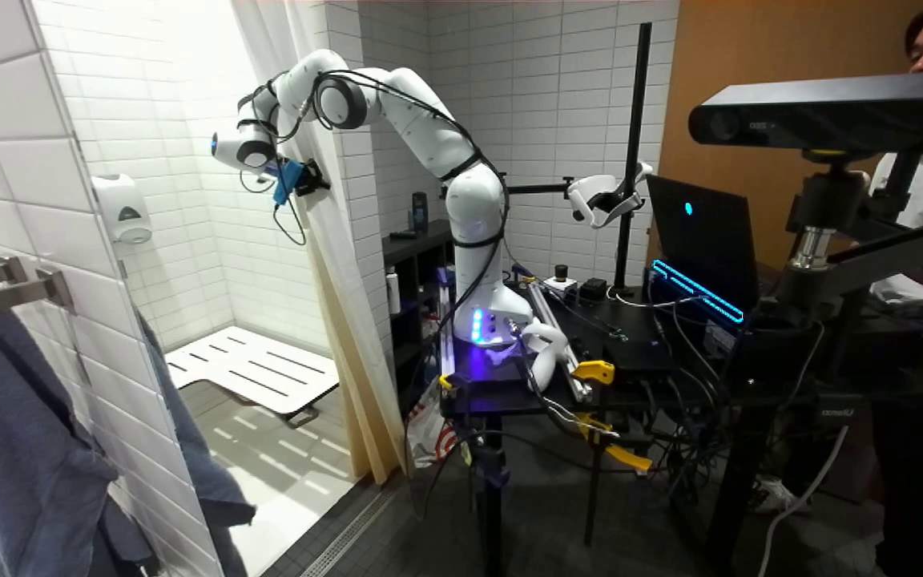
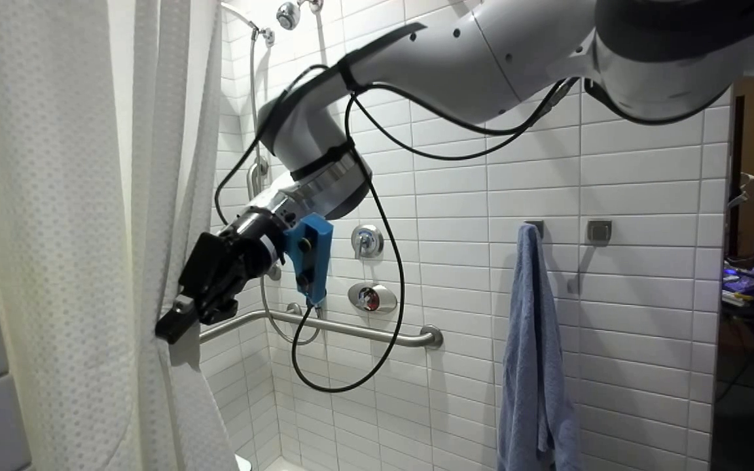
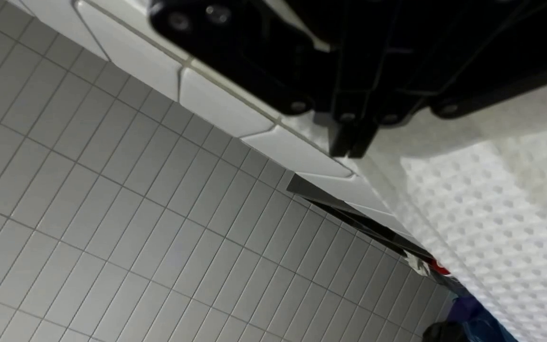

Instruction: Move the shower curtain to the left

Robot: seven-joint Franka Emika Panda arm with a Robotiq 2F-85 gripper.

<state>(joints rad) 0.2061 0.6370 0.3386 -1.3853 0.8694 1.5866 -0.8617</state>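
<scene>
Probably you're engaging the shower curtain (image 2: 69, 229), which hangs against your hand (image 2: 176, 322); its fingers (image 3: 340, 143) sit together, though you cannot tell whether cloth is pinched between. Next should come a hold check, then a steady leftward sweep.

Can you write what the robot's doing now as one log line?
goal: move left | shower curtain: hanging in folds | gripper: closed near its edge | blue towel: hanging on wall
</scene>
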